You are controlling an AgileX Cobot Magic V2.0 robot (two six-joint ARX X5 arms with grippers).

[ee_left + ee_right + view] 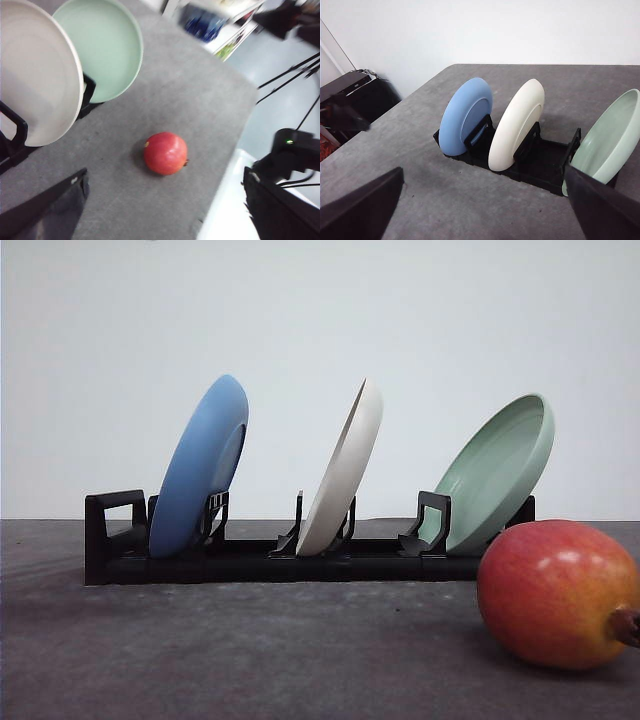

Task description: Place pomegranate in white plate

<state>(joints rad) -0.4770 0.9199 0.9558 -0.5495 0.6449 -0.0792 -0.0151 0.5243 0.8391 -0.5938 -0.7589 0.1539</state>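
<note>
Both of my grippers are hanging above the table (250,660) with fingers spread wide and nothing between them: the left gripper (165,210) is looking down on the pomegranate (558,593), the right gripper (485,210) is facing the black rack (300,558). That fruit is sitting on the table at the near right, apart from the rack. The white plate (343,472) is leaning upright in the middle slot, between the blue plate (197,468) on the left and the pale green plate (497,470) on the right.

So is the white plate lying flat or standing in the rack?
Standing: the white plate leans on edge in the black rack's middle slot, holding nothing.
</note>
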